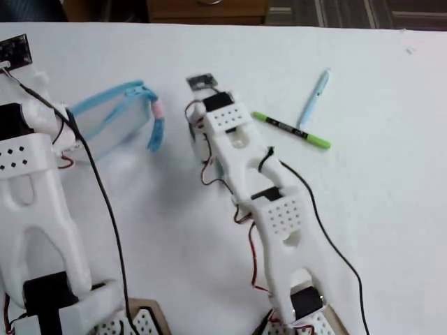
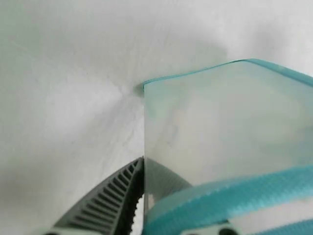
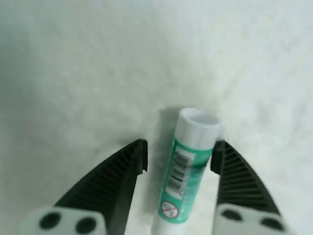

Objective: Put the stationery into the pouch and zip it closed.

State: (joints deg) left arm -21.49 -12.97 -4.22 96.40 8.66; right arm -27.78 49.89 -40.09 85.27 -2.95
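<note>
You get high view from fixed camera well above pouch (image 1: pixel 115 125), looking down across table (image 1: pixel 377 230). Left wrist view sits hard against pouch wall, facing table; both share pouch. Right wrist view hovers close over table just right of pouch, facing down

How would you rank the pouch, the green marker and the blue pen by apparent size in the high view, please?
Largest: pouch, by far.
Next: green marker, somewhat longer than the pen.
Smallest: blue pen, though it lies slightly farther off.

Pouch (image 2: pixel 225 127) partly beyond left wrist view's edge
</note>
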